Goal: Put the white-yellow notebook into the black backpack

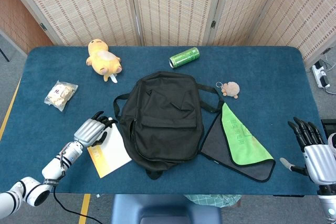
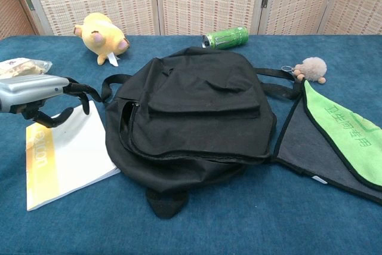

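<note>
The white-yellow notebook (image 1: 112, 153) (image 2: 67, 156) lies flat on the blue table, just left of the black backpack (image 1: 163, 119) (image 2: 194, 117). The backpack lies flat in the middle with its side zipper slightly gaping. My left hand (image 1: 93, 130) (image 2: 45, 97) hovers over the notebook's far corner, fingers curled downward and apart, holding nothing. Whether it touches the cover is unclear. My right hand (image 1: 313, 151) stays at the table's near right edge, fingers spread, empty; the chest view does not show it.
A yellow plush toy (image 1: 104, 60) and a green can (image 1: 184, 57) lie at the back. A snack bag (image 1: 61, 94) sits at the left. A fuzzy keychain (image 1: 229, 89) and a green-grey cloth (image 1: 237, 142) lie right of the backpack.
</note>
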Controlling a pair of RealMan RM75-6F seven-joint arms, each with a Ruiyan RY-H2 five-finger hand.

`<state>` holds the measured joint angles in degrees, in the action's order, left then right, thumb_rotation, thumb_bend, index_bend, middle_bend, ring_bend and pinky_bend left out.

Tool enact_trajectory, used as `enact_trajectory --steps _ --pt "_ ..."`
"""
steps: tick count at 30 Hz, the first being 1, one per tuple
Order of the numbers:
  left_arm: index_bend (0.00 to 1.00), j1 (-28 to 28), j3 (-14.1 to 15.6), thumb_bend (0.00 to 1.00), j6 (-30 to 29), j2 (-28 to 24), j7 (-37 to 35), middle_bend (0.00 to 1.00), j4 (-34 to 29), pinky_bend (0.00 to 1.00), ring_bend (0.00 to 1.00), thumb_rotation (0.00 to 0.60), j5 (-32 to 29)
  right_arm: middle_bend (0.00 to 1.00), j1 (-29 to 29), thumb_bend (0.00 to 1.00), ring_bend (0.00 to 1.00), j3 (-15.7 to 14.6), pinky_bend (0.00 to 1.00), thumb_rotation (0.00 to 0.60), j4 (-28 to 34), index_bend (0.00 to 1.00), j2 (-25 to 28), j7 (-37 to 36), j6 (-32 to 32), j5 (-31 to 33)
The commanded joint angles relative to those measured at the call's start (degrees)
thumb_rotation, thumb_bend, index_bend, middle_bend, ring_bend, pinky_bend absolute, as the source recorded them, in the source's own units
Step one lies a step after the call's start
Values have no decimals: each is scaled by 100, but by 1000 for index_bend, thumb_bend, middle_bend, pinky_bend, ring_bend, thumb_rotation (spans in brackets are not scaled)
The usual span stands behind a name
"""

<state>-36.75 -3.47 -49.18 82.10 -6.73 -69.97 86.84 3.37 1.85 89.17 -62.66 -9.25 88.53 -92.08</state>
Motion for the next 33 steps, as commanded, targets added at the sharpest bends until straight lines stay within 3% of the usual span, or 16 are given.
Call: enact_trajectory --steps 1,17,22,27,33 --pt "226 47 51 759 22 16 34 388 118 79 210 600 -132 55 7 163 34 3 0 600 -5 14 -5 8 -8 1" --pt "259 503 345 756 -63 -449 116 418 102 66 215 600 -590 55 28 165 34 3 0 600 46 13 -11 86 -2 -24" --pt "265 687 291 742 -706 -468 -134 405 -70 66 214 600 -368 55 23 165 33 -3 0 600 24 14 -28 73 3 -20" --pt "273 569 223 743 -1041 -312 -270 384 -101 66 210 600 -3 55 16 164 33 -2 0 600 -14 13 -35 38 14 -8" --pt "254 212 100 742 -686 -51 -192 354 -47 66 190 600 -12 55 -29 165 33 -3 0 600 -86 13 -34 -51 50 45"
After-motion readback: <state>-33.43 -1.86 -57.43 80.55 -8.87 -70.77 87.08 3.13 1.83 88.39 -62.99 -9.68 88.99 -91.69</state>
